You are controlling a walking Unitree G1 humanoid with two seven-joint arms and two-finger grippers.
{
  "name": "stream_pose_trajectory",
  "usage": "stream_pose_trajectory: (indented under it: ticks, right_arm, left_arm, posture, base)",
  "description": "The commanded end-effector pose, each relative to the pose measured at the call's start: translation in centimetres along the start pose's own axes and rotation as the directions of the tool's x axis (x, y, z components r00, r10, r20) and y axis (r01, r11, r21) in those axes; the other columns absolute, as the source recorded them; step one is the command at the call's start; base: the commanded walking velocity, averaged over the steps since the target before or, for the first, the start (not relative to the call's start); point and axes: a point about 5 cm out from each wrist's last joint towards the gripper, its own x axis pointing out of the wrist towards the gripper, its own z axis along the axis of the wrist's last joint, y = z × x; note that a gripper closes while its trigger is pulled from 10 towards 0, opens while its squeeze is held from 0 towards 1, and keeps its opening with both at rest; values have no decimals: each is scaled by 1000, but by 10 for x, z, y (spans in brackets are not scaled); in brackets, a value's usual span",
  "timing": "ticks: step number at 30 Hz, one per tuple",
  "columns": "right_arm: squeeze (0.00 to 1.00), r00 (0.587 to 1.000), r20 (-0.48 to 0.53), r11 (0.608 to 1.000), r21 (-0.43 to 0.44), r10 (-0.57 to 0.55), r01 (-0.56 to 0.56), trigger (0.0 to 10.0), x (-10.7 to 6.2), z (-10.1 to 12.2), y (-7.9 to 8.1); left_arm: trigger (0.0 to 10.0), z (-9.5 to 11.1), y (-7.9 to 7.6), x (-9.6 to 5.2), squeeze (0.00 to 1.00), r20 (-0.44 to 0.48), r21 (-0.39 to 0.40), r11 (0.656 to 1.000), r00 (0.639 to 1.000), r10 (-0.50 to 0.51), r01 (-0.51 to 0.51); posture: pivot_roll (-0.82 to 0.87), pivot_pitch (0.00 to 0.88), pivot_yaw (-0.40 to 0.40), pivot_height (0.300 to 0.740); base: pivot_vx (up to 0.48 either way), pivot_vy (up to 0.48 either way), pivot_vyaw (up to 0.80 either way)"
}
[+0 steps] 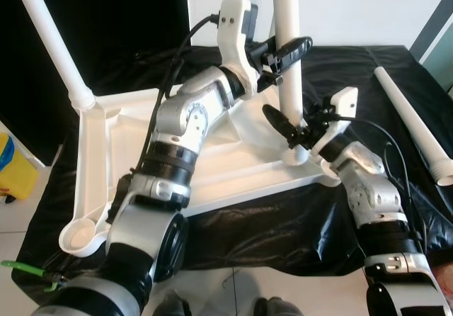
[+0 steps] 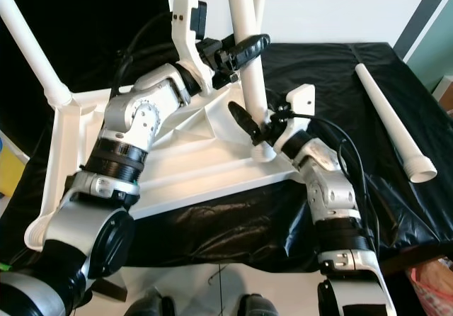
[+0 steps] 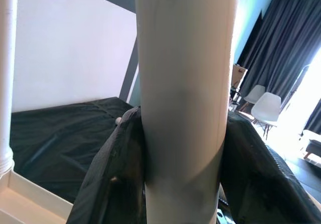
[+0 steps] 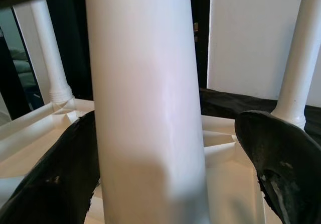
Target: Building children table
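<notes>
The white table top [image 1: 141,139] lies upside down on a black cloth. A white leg [image 1: 289,18] is held upright above it near its near right corner socket. My left gripper [image 1: 289,52] is shut on this leg partway up, its fingers [image 3: 110,174] pressed against both sides of the leg [image 3: 183,83]. My right gripper [image 1: 290,121] sits low at the leg's foot and is open around it. In the right wrist view one finger touches the leg [image 4: 145,98] while the other finger [image 4: 281,158] stands apart from it.
Another leg [image 1: 53,43] stands fitted in the far left corner, and a further one [image 4: 301,58] at the back. A loose white leg [image 1: 414,125] lies on the cloth at right. The near left corner socket [image 1: 81,234] holds nothing. A yellow object [image 1: 10,167] sits on the floor at left.
</notes>
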Motion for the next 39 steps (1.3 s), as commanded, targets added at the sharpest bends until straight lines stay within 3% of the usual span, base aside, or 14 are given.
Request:
stream_pose_trajectory:
  ticks: [1,8,10,12,18,22,27,28,29,30,33,34,35,39]
  right_arm:
    - [0,1000,-7,1000,-10,-17,17,10000,-3,0,0]
    - [0,998,-35,998,-40,-52,51,10000,-2,-3,1]
    - [0,991,-117,993,-108,-62,49,10000,9,-5,7]
    - [0,987,-148,989,-140,-69,48,10000,13,-6,9]
    - [0,973,-212,990,-125,-93,67,10000,30,-5,22]
    - [0,976,-204,987,-153,-77,45,10000,35,-5,32]
    - [0,984,-164,991,-127,-72,51,10000,40,-1,40]
    - [0,984,-162,991,-125,-77,56,7569,41,-2,42]
    - [0,984,-162,991,-125,-77,56,7569,41,-2,42]
    - [0,983,-164,991,-121,-85,66,5176,42,-2,43]
    - [0,982,-166,990,-118,-92,73,5176,42,-2,44]
    - [0,981,-168,989,-126,-101,80,2980,42,-1,44]
    - [0,980,-167,988,-127,-107,87,0,42,-1,43]
    - [0,979,-163,986,-134,-119,98,0,41,1,43]
  left_arm:
    - [10000,1,-11,4,0,-2,30,999,999,-37,37]
    - [10000,6,-31,9,0,0,92,991,995,-102,101]
    - [10000,10,-41,13,0,-10,169,976,990,-139,138]
    - [10000,11,-44,14,0,-17,198,969,989,-150,151]
    - [10000,8,-53,16,0,-53,309,934,984,-170,178]
    - [10000,7,-56,17,0,-66,313,930,982,-180,191]
    - [10000,6,-56,16,0,-69,310,932,982,-176,189]
    - [10000,7,-56,16,0,-69,309,933,982,-174,187]
    - [10000,7,-56,16,0,-69,309,933,982,-174,187]
    - [10000,7,-55,16,0,-67,309,933,983,-173,185]
    - [10000,7,-55,16,0,-66,310,933,983,-172,184]
    - [10000,7,-55,16,0,-64,311,933,983,-171,183]
    - [10000,8,-55,16,0,-64,311,933,983,-170,181]
    - [10000,7,-55,16,0,-63,311,933,984,-169,180]
  posture:
    - [-80,45,-13,740]
    - [-90,36,-2,740]
    - [-86,23,7,740]
    - [-85,18,9,740]
    - [-77,8,19,740]
    - [-73,5,23,740]
    - [-74,0,29,740]
    - [-74,0,29,740]
    - [-74,0,29,740]
    - [-74,0,30,740]
    - [-74,0,30,740]
    - [-76,0,30,740]
    - [-77,0,30,740]
    - [-77,0,30,740]
  base:
    - [0,0,0]
    - [0,0,0]
    - [0,0,0]
    - [0,0,0]
    - [0,0,0]
    - [0,0,0]
    - [0,0,0]
    - [0,0,0]
    - [0,0,0]
    - [0,0,0]
    - [0,0,0]
    - [0,0,0]
    - [0,0,0]
    - [0,0,0]
